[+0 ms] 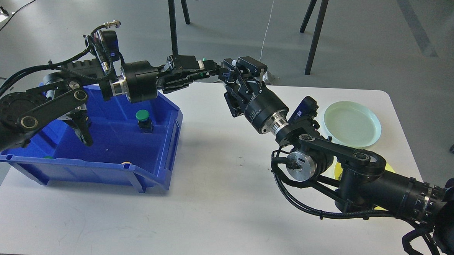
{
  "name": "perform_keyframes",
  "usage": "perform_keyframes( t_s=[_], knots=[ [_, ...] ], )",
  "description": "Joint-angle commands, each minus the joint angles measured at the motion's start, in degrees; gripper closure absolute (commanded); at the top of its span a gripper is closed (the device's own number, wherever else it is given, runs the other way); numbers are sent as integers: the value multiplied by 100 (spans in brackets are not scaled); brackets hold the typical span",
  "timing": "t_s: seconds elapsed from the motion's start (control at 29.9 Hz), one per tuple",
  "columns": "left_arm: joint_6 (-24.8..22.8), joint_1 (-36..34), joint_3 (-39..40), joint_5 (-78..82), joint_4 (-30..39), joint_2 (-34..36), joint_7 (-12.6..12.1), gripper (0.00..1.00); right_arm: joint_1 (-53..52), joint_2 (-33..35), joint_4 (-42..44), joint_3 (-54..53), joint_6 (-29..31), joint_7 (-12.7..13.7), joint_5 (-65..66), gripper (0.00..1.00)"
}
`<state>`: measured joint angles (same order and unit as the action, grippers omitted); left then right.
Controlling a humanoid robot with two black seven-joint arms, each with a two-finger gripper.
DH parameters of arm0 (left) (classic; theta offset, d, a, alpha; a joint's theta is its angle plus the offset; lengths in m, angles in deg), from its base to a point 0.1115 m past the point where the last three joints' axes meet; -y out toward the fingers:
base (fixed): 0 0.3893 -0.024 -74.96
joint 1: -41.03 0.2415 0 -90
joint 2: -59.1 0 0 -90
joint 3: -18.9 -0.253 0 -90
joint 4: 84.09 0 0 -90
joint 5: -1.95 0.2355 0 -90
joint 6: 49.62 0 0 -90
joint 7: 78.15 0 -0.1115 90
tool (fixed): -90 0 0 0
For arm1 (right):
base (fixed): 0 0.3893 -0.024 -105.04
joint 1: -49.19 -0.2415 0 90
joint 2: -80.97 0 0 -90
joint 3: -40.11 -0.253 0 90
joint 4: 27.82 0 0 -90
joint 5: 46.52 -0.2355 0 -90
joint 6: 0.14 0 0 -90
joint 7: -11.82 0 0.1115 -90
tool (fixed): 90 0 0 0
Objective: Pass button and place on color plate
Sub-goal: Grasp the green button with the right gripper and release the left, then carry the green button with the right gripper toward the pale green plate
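My left gripper (213, 68) reaches in from the left above the table's far edge and is shut on a small button (223, 71) with a blue-black body. My right gripper (232, 71) comes up from the right, and its fingers are closed in around the same button's outer end. Both grippers meet in the air at the far middle of the table. A pale green plate (352, 124) lies at the far right. A yellow plate (338, 171) is mostly hidden under my right arm.
A blue bin (169, 140) stands on the left of the white table (216, 203). It holds a green-capped button (142, 117) and small pieces at its front wall. Black stand legs rise behind the table's far edge.
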<state>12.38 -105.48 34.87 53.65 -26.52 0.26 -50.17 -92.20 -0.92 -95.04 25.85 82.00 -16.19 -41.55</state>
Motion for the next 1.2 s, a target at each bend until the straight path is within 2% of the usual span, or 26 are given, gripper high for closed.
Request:
perform_keyframes(
  t_s=[0.0,0.03,0.07,0.17,0.2,0.33,0.57,0.63,0.7,0.94,1.07,1.17],
  knots=[
    [0,-1,3,-2,1,-13,3,78,-3,-2,7,3,3,1,12,91],
    [0,-1,3,-2,1,-13,3,74,-3,-2,-1,3,3,1,12,92],
    [0,-1,11,-2,1,-22,3,65,-3,-2,-2,3,3,1,12,92],
    [0,26,55,-81,-8,-31,3,31,5,-2,-2,3,3,1,12,92],
    [0,26,64,-107,-17,-31,3,23,5,-2,-2,3,3,1,12,92],
    [0,61,73,-160,-35,-31,3,11,32,-2,-2,3,3,1,21,93],
    [0,61,82,-187,-52,-31,3,8,76,51,-10,-32,-14,1,38,94],
    [0,61,82,-187,-78,-31,3,8,111,295,-2,-67,-93,1,47,94],
    [0,61,82,-239,-105,-31,3,7,120,831,-10,-50,-225,1,152,95],
    [0,61,82,-362,-158,-40,3,6,541,2317,42,-50,-1137,1,1109,95],
    [0,70,82,-362,-158,-40,3,6,901,2503,506,11,-2015,1,2065,95],
    [0,61,82,-362,-158,-40,3,6,1165,2433,1130,108,-2015,1,2997,95]
  ],
)
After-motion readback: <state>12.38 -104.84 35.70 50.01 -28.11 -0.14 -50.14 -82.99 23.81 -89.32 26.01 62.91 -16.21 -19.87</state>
